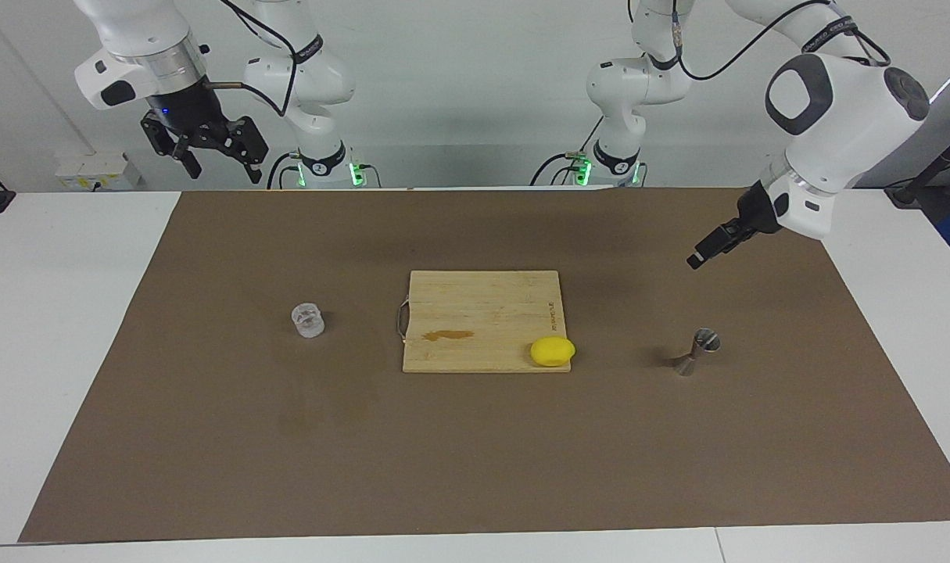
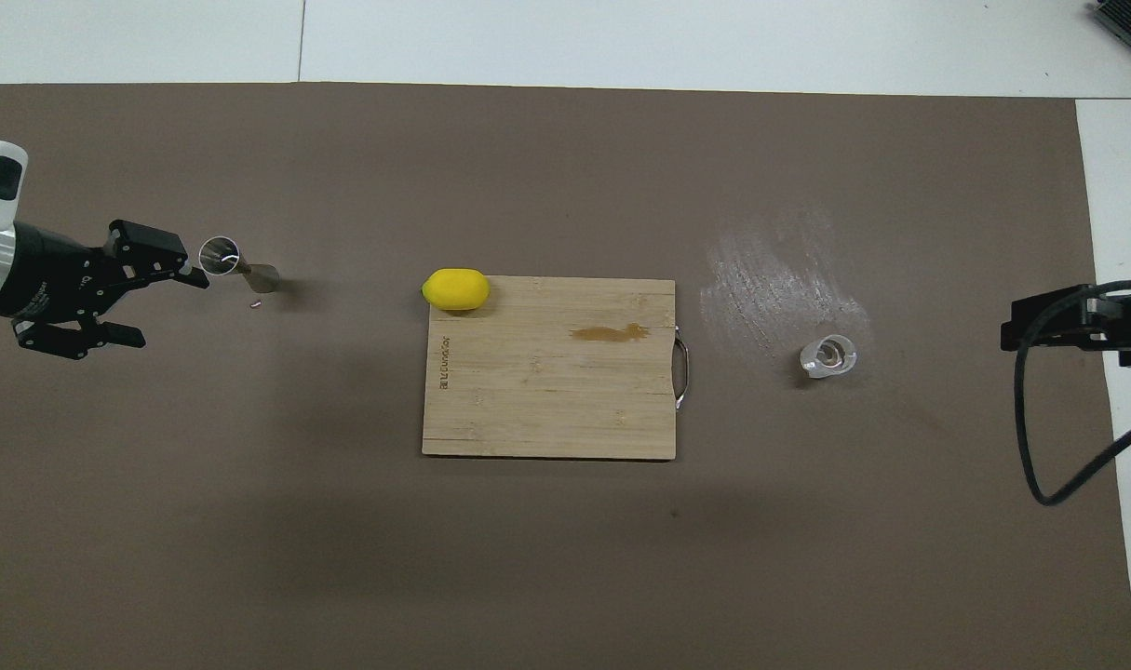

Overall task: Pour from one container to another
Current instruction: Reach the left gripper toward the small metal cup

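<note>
The wooden cutting board (image 2: 548,368) has a small brand name burned in near one edge, but the letters are too tiny to read.

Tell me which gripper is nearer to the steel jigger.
Left. The left gripper hangs above the mat beside the steel jigger; the right gripper waits raised at the right arm's end.

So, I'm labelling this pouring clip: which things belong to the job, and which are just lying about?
Job:
glass tumbler
steel jigger
left gripper, up over the mat near the jigger
right gripper, waiting

Lying about:
lemon
cutting board
</note>
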